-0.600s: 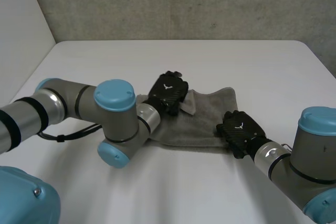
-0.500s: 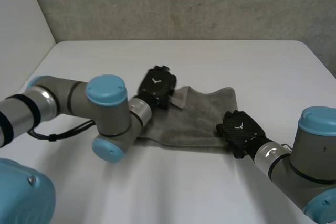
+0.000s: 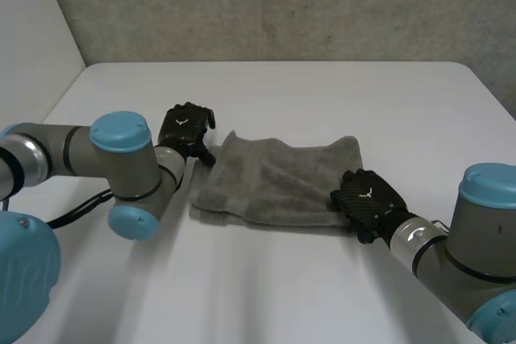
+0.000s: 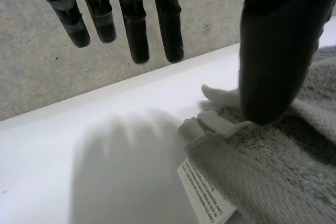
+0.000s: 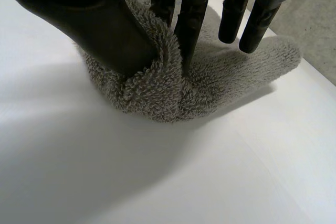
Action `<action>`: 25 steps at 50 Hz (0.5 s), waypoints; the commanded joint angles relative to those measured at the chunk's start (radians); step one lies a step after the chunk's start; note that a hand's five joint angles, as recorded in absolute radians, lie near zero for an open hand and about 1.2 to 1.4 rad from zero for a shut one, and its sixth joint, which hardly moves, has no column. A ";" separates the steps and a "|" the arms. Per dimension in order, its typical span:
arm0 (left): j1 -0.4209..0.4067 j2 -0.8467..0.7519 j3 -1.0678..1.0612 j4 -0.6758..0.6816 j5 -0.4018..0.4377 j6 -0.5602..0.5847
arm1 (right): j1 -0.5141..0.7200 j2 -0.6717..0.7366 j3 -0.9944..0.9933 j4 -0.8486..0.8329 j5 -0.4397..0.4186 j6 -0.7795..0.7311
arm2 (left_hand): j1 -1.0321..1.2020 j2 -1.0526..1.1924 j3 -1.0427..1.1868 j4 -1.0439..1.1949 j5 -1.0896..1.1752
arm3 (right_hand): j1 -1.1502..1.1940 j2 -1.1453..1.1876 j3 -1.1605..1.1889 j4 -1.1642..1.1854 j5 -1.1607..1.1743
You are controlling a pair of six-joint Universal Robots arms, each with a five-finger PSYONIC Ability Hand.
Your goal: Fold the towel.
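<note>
The right hand [image 3: 367, 195] pinches a corner of the grey terry towel [image 3: 274, 183] mid white table [image 3: 387, 102]; the left hand [image 3: 185, 126], fingers straight and apart, is beside its opposite end.

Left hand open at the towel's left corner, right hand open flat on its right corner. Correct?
Not quite: in the right wrist view the right hand pinches a corner of the towel between thumb and fingers. The left hand is open.
</note>
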State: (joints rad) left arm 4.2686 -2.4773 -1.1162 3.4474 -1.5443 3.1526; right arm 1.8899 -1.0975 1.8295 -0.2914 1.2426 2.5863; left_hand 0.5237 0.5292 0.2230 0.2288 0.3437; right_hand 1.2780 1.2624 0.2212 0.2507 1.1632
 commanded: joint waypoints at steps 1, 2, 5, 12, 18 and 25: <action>-0.003 0.098 -0.065 -0.001 0.000 0.000 | 0.000 -0.015 0.002 0.005 0.001 0.000 | -0.204 -0.210 -0.048 -0.054 -0.199 | 0.118 0.134 -0.047 -0.076 0.059; -0.003 0.098 -0.065 -0.001 0.000 0.000 | 0.000 -0.021 0.002 0.014 0.001 -0.002 | -0.205 -0.210 -0.048 -0.054 -0.199 | 0.118 0.134 -0.047 -0.076 0.059; -0.001 0.132 -0.096 -0.002 0.000 -0.002 | 0.000 -0.035 0.001 0.037 0.001 -0.002 | -0.219 -0.225 -0.048 -0.054 -0.214 | 0.118 0.134 -0.047 -0.076 0.059; 0.000 0.282 -0.235 -0.011 0.004 -0.006 | -0.009 -0.091 0.004 0.052 0.006 0.002 | -0.219 -0.225 -0.048 -0.054 -0.214 | 0.025 0.041 -0.047 -0.076 -0.034; -0.009 0.383 -0.341 -0.014 0.009 -0.025 | -0.015 -0.120 0.019 0.070 0.009 0.003 | -0.219 -0.225 -0.048 -0.054 -0.214 | -0.136 -0.120 -0.047 -0.076 -0.195; -0.009 0.508 -0.500 -0.014 0.016 -0.045 | -0.031 -0.122 0.048 0.106 0.012 0.000 | -0.222 -0.228 -0.048 -0.054 -0.217 | -0.315 -0.299 -0.047 -0.076 -0.375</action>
State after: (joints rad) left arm 4.2604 -2.0406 -1.5191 3.4332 -1.5309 3.1175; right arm 1.8721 -1.2202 1.8554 -0.2068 1.2536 2.5891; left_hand 0.3821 0.3556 0.2229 0.2288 0.1398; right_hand 1.0411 1.0518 0.2212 0.2507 0.8685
